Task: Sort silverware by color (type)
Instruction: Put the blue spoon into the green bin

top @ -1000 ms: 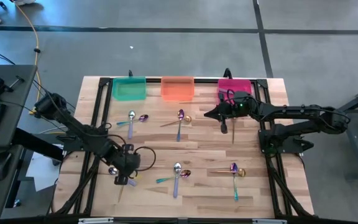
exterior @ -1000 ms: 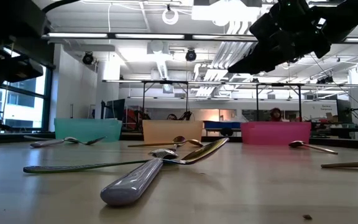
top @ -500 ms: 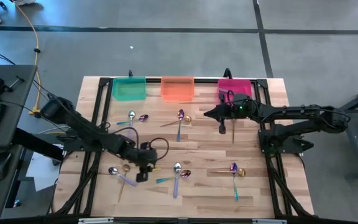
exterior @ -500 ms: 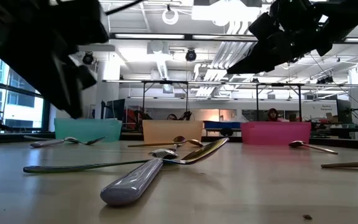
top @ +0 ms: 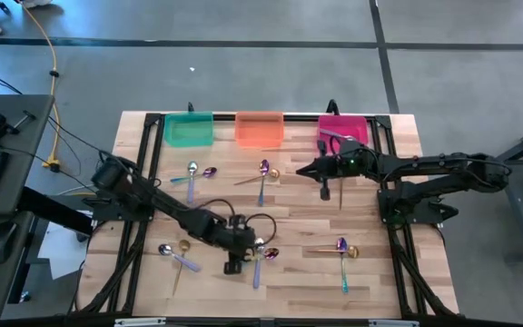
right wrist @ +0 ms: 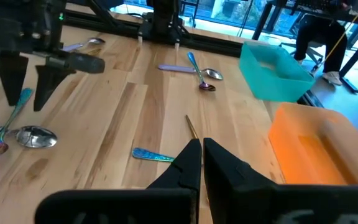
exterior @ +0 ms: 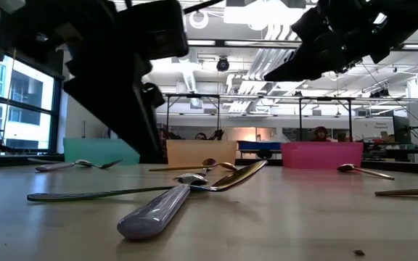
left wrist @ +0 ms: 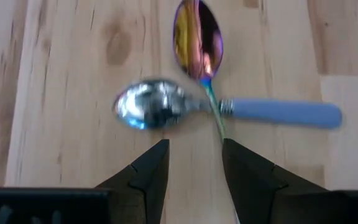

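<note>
Left arm has swung across the table from the near-left corner toward the centre over the past second; its left gripper [top: 235, 264] now hangs beside the middle cluster of silverware, fingers [left wrist: 149, 167] spread partway w/ nothing between them. In the left wrist view, a silver spoon [left wrist: 149, 112] w/ a pale blue handle lies crossed by an iridescent purple spoon [left wrist: 196, 38] just ahead of the fingertips — not touching either. The right gripper [top: 325, 184] hovers in front of the pink bin [top: 343, 127], hardly shifted; its fingers [right wrist: 188, 163] stand fully closed, holding nothing that shows.

Other silverware stays scattered on the wooden table [top: 289, 291]: a pair near the green bin [top: 189, 129], a pair in front of the orange bin [top: 260, 128], a crossed pair at near right [top: 342, 248], and a spoon w/ a gold piece at near left [top: 172, 252]. Low view — a silver spoon crossing a gold one lies closest [exterior: 187, 190].
</note>
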{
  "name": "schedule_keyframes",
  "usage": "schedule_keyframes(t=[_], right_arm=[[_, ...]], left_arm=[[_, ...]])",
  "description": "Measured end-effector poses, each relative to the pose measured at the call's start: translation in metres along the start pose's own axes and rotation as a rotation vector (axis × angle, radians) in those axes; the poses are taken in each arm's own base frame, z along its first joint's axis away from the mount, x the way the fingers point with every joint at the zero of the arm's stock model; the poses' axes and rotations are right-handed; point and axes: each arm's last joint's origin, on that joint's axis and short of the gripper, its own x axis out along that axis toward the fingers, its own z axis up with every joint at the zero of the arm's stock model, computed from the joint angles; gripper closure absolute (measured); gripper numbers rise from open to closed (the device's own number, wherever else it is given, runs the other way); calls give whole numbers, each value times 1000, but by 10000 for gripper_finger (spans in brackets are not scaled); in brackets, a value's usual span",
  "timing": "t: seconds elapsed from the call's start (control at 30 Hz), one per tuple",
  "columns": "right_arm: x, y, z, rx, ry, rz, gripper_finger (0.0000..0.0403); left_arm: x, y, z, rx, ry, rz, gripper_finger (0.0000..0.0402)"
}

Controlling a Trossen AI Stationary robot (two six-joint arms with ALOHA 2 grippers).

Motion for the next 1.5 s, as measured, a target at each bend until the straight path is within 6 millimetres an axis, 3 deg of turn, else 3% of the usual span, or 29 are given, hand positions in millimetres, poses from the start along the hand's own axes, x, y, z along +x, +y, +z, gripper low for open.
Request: schedule_keyframes(t=[0.23, 0.8, 1.13, 1.3, 1.5], right_arm=[[0, 0, 1, -2, -7, -2, 401], [0, 0, 1, -44, -12, -3, 401], [0, 0, 1, -69, -12, -3, 401], [0, 0, 1, -81, -11, -3, 401], [0, 0, 1, -81, -11, -3, 401]], left_arm=[[12, -4, 10, 23, -7, 23, 263], [13, -7, 9, -97, 5, -30, 263], [34, -6, 1, -116, 37, -11, 274], [34, -5, -2, -94, 72, -14, 303], [34, -3, -7, -28, 126, 1, 368]])
